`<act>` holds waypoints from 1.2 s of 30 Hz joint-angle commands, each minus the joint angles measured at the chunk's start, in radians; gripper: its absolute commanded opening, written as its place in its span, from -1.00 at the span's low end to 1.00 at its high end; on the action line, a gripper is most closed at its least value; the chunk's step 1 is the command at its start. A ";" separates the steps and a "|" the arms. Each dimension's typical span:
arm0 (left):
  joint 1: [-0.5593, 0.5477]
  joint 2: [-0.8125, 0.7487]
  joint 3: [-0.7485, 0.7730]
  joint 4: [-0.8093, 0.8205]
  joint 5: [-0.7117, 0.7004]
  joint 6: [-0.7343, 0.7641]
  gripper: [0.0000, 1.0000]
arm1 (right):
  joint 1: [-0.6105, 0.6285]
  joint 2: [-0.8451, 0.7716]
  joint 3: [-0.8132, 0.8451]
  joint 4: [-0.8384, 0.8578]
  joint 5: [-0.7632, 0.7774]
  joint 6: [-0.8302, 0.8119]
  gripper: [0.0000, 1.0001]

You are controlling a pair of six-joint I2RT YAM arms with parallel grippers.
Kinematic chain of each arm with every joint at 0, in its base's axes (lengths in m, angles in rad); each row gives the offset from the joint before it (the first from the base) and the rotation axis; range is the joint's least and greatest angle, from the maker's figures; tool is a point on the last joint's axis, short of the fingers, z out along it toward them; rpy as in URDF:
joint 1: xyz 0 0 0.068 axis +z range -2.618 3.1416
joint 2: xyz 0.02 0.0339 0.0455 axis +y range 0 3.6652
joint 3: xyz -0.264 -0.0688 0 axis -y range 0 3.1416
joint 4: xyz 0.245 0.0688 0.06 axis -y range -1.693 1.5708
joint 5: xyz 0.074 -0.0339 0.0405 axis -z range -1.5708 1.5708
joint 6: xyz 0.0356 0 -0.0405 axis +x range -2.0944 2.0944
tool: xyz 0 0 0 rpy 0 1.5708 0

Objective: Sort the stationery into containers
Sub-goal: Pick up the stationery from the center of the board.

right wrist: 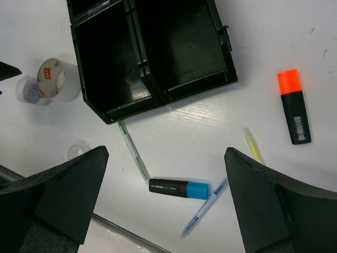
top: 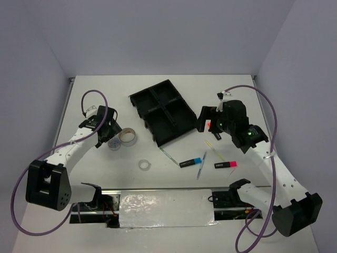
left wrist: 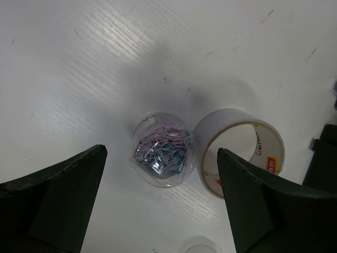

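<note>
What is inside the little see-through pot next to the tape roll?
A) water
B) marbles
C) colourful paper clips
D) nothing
C: the left wrist view looks straight down into the clear pot, which is full of pink, purple and bluish paper clips, right beside the tape roll.

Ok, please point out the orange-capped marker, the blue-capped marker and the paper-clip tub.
orange-capped marker (right wrist: pixel 295 109): right wrist view, black barrel below cap.
blue-capped marker (right wrist: pixel 178 188): right wrist view, black barrel beside cap.
paper-clip tub (left wrist: pixel 163 151): left wrist view, centre of top.
</note>
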 commanded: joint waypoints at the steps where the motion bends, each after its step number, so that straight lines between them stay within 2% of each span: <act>1: 0.001 0.014 -0.020 0.064 -0.030 -0.035 0.99 | 0.003 -0.030 0.018 0.027 0.017 -0.018 0.99; 5: 0.013 0.045 -0.034 0.084 -0.070 -0.045 0.99 | 0.006 -0.033 0.018 0.029 -0.008 -0.023 0.99; 15: 0.022 0.089 -0.063 0.137 -0.037 -0.073 0.93 | 0.008 -0.022 0.013 0.029 -0.037 -0.036 0.99; 24: 0.021 0.088 -0.118 0.205 -0.013 -0.081 0.74 | 0.011 -0.017 0.013 0.029 -0.046 -0.049 1.00; 27: 0.021 0.108 -0.129 0.216 0.004 -0.084 0.74 | 0.014 -0.017 0.018 0.018 -0.042 -0.053 1.00; 34: 0.019 0.093 -0.154 0.248 0.021 -0.087 0.22 | 0.016 -0.022 0.019 0.021 -0.049 -0.056 0.99; 36: 0.019 0.083 -0.149 0.240 0.015 -0.090 0.14 | 0.014 -0.022 0.019 0.021 -0.054 -0.056 0.99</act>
